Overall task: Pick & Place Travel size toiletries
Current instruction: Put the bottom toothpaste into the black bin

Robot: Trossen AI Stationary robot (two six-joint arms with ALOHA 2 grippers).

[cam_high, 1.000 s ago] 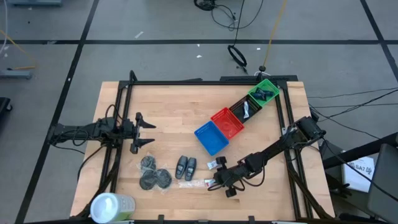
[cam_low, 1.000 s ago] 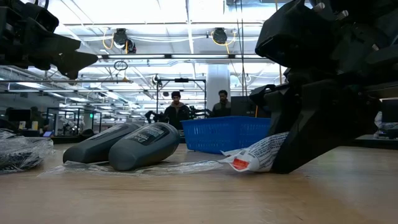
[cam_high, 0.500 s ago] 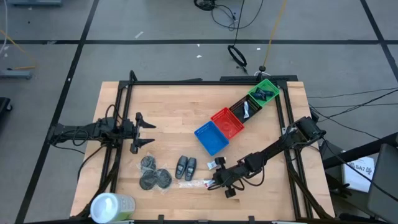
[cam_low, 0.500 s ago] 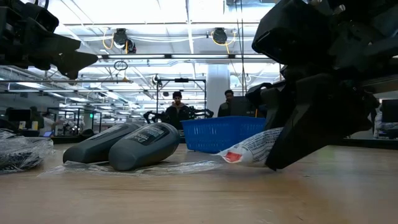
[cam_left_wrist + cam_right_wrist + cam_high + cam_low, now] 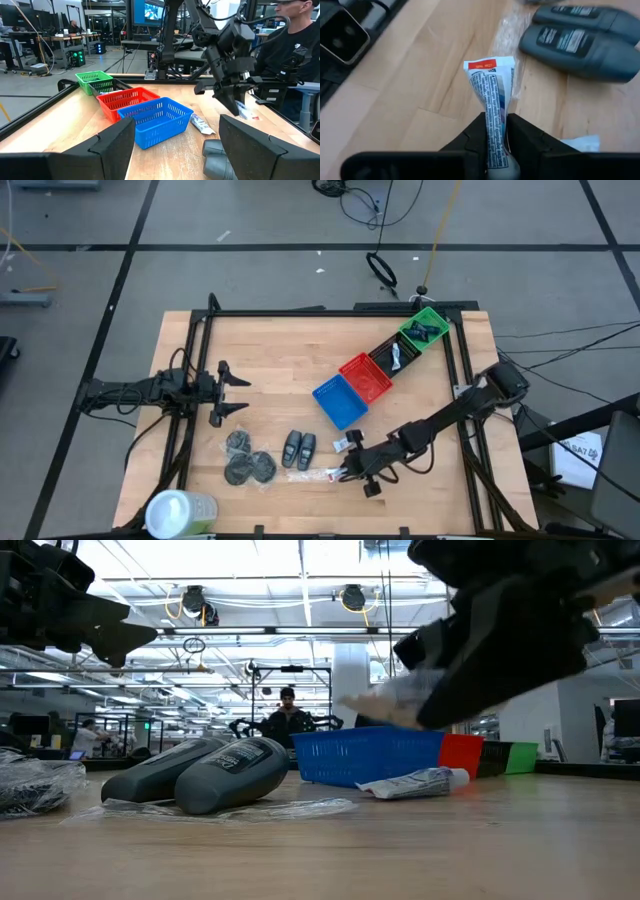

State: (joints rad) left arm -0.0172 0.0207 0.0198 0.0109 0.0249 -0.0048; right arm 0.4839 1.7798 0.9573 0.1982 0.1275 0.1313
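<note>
Table: wooden tabletop [image 5: 290, 350] with a black frame along its edges.
Left arm: over the left part of the tabletop; left gripper [image 5: 236, 393] hangs with fingers spread wide and nothing between them.
Right arm: reaches in from the right edge toward the front middle; right gripper [image 5: 349, 472] is clamped on a white tube [image 5: 492, 100] with a red label, lifted clear of the wood; the low view shows the tube [image 5: 395, 700] in the air above the table; the left wrist view shows the same gripper [image 5: 235, 102] over the table near the front edge.
Container: large, white-topped, green [image 5: 180, 512], at the front left corner.
Baskets: blue [image 5: 340, 400], red [image 5: 366, 376], a dark one [image 5: 398, 356] and green [image 5: 424, 329] touch in a diagonal row running from the middle toward the back right corner; small items lie in the dark and green ones, too small to tell.
Wrapper: clear crumpled plastic [image 5: 215, 807] on the wood near the front edge, beneath and just beside the packs.
Packs: two dark grey oblong packs [image 5: 299, 448] side by side, touching, front of centre, between the discs and the right gripper.
Discs: three dark round discs [image 5: 246, 461] clustered left of the packs.
Second tube: white tube [image 5: 415, 782] lying flat just in front of the blue basket; white cap faces away from the packs.
Person: dark-clothed figure [image 5: 289, 718] stands in the room beyond the table.
</note>
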